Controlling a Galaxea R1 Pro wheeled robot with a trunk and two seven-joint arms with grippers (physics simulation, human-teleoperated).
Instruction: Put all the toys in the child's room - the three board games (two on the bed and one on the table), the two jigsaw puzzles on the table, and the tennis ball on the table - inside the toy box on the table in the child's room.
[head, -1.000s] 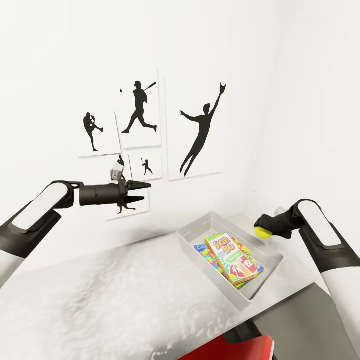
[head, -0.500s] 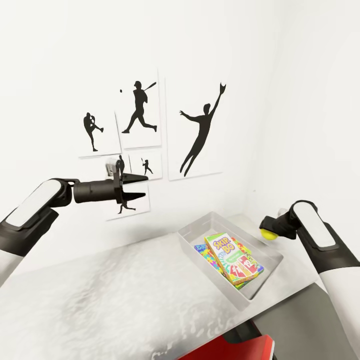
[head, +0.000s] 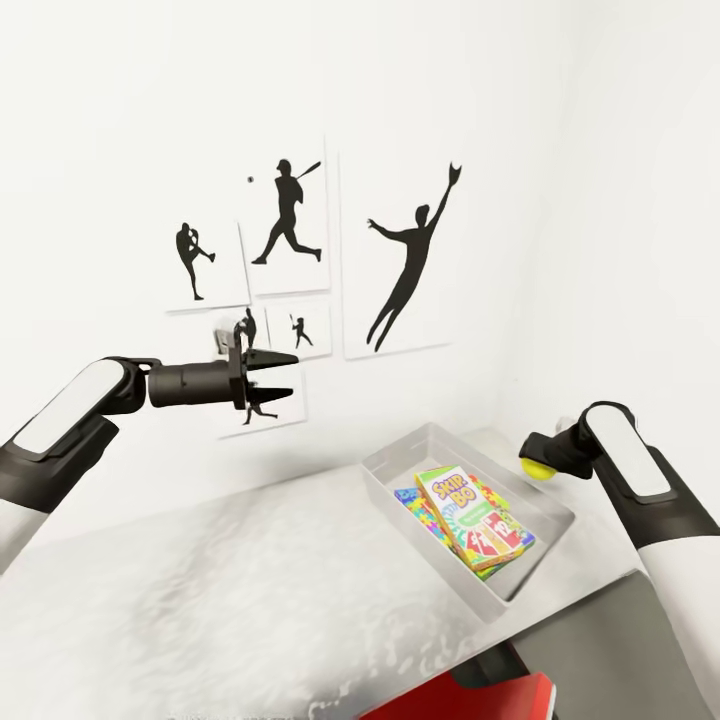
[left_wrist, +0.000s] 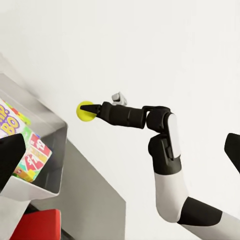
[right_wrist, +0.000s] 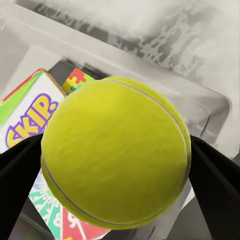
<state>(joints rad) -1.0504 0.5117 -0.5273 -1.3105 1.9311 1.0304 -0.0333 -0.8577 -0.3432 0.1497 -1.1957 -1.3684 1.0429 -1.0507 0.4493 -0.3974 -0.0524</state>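
Tennis ball (head: 538, 467): yellow-green, sitting pinched between the right gripper's fingers, hanging in the air just beyond the toy box's right-hand rim and above the table; in the right wrist view (right_wrist: 116, 152) it is blocking most of the tray below.
Right gripper (head: 532, 463): its two dark fingers are pressing against opposite sides of the ball; in the left wrist view (left_wrist: 90, 110) it is reaching out level from a white and black arm.
Left gripper (head: 283, 373): jaws standing apart with nothing between them, pointing right, toward the right arm, hovering high above the table's middle, well apart from the tray.
Toy box (head: 400, 450): light-grey tray with flared sides, resting near the table's far right corner.
Skip-Bo box (head: 462, 503): lying flat on top of the stack inside the tray, green, yellow and red face up.
Jigsaw puzzle (head: 412, 503): multicolour edge peeking out from under the Skip-Bo box, inside the tray.
Table (head: 250, 590): mottled white top running along the wall.
Silhouette pictures (head: 395, 255): black baseball figures on white panels, hanging on the wall behind the left gripper.
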